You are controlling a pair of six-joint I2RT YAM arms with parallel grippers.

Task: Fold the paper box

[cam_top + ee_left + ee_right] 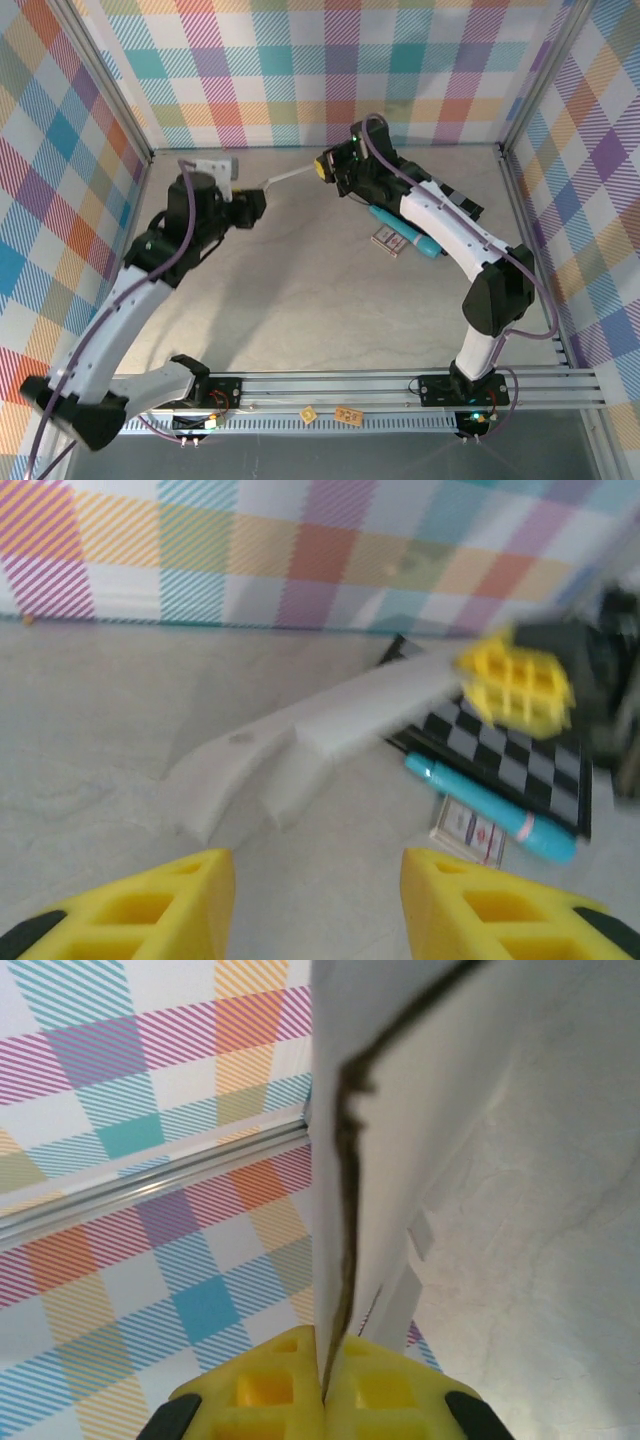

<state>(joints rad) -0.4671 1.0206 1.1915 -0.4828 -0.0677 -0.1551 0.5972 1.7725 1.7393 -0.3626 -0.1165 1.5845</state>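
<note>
Saw right claw (325, 1365) pinched shut on the paper box (400, 1110) edge, held up over the worktop (90, 730). Found left claw (318, 890) parted, empty, just short of it. Judged risk: thin edge grip, so a sideways push could slip or crease it.

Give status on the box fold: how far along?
Done: the right claw is shut on one edge of the paper box, holding that end up. In hand: the left claw hangs open short of the box, touching nothing. Left: every fold; the box is only bent at its creases, end flaps sticking out at an angle.
</note>
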